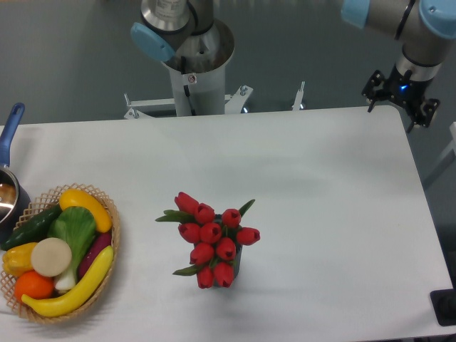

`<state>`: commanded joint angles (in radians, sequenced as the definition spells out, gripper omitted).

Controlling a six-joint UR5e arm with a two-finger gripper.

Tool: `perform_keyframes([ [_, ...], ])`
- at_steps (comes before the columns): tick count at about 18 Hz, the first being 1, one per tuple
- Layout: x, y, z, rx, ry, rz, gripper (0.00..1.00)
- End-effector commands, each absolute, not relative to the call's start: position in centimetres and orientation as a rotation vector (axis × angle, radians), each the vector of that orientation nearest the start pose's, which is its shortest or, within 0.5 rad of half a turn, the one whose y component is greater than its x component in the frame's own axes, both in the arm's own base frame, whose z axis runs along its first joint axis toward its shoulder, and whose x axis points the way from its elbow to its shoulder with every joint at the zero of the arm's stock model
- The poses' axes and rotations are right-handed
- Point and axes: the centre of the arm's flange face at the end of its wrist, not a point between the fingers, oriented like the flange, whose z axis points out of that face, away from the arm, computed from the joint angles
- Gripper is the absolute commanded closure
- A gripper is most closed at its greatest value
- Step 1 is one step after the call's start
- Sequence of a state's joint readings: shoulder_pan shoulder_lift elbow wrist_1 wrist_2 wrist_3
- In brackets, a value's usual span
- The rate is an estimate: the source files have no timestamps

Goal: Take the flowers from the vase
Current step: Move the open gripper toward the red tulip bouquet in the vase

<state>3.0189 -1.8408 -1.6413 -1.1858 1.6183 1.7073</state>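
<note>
The flowers (212, 239), a bunch of red tulip buds with green leaves, stand in the middle of the white table, a little toward the front. Under them only a dark sliver of the vase (238, 259) shows at the lower right of the bunch; the blooms hide the rest. My gripper (400, 96) is a small black assembly under the grey wrist at the far right corner of the table, far from the flowers. Its fingers are too small and dark to make out, and nothing visible is held.
A woven wicker basket (114, 235) of colourful toy fruit and vegetables sits at the front left. A blue-handled pot (10, 128) stands at the left edge behind it. The arm's base column (194, 78) rises behind the table's far edge.
</note>
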Motion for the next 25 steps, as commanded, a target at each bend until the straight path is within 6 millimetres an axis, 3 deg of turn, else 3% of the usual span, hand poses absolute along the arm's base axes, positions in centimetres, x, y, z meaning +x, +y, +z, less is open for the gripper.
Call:
perform_keyframes([
  [7,-55.3,21.8,34.7,-3.15,0.463,0.064,0.0],
  [9,-54.6,22.0,33.6,-3.142,0.458,0.03,0.0],
  [11,-54.2,22.6,33.4,-3.111,0.379,0.016,0.0],
  [15,-51.4,24.7,33.7,-2.881,0.184,-0.033,0.0],
  [18,-50.0,27.9,34.0,-2.75,0.222,-0.068,0.0],
  [20,-49.5,29.0,34.1,-2.655,0.149,-0.11,0.0],
  [25,-47.2,33.1,34.5,-2.562,0.105,-0.192,0.0],
])
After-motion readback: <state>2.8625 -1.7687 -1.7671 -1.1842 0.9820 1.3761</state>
